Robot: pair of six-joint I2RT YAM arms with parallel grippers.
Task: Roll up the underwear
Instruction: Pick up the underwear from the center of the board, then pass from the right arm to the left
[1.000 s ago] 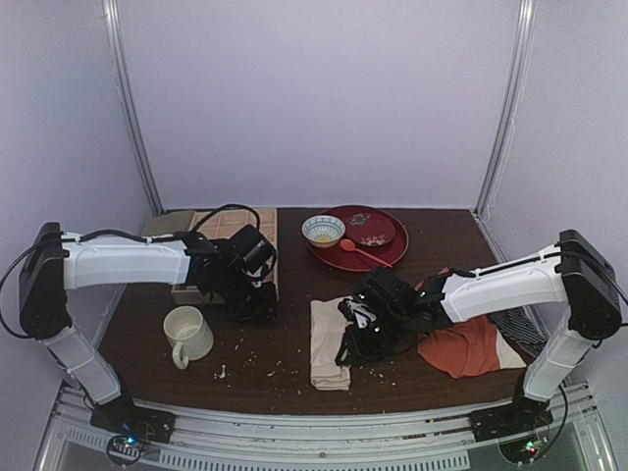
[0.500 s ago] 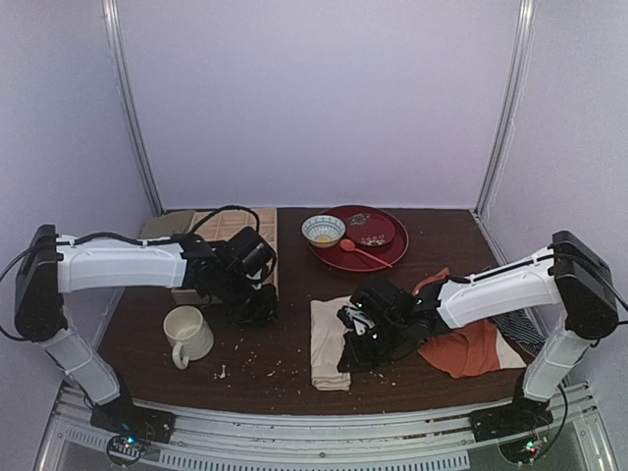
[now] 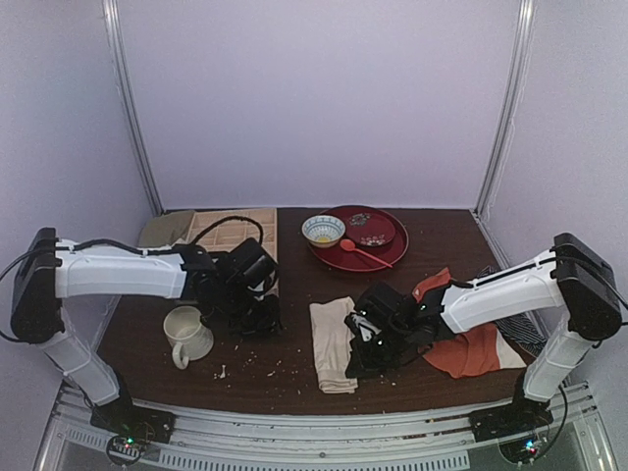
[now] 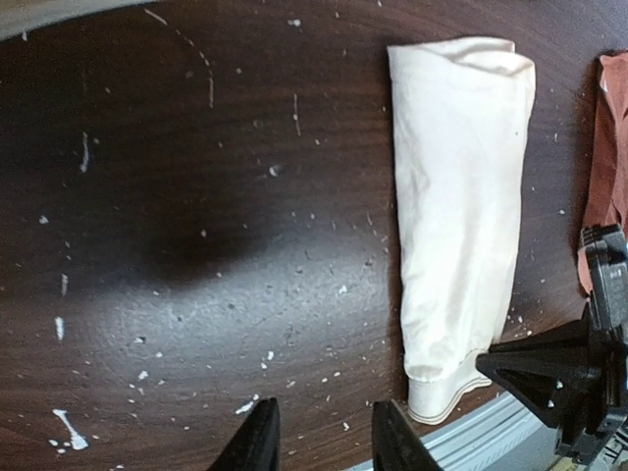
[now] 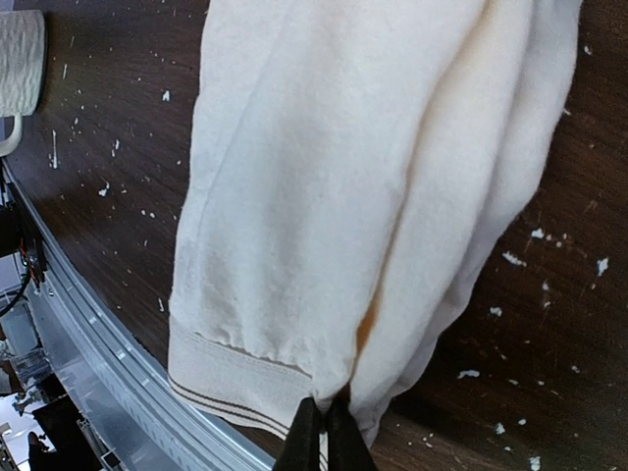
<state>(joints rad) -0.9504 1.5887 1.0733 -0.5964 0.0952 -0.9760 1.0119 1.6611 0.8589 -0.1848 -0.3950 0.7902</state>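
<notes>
Partly hidden from above, underwear (image 3: pixel 329 343) under right gripper (image 5: pixel 319 432), jaws pressed together pinching its banded edge, left gripper (image 4: pixel 324 437) spread, tips cropped, beside it.

Dark wood table (image 3: pixel 294 280) is wearing a dusting of little white crumbs (image 3: pixel 221 373), and a cream mug (image 3: pixel 186 334) is standing near its front left. The underwear (image 3: pixel 332 343) is lying in a long folded strip right of the mug, and an orange-red garment (image 3: pixel 471 351) is sprawling further right. A red tray (image 3: pixel 388 257) is sitting behind and right of the mug, with a divided wooden box (image 3: pixel 211 231) sitting just left of it.
</notes>
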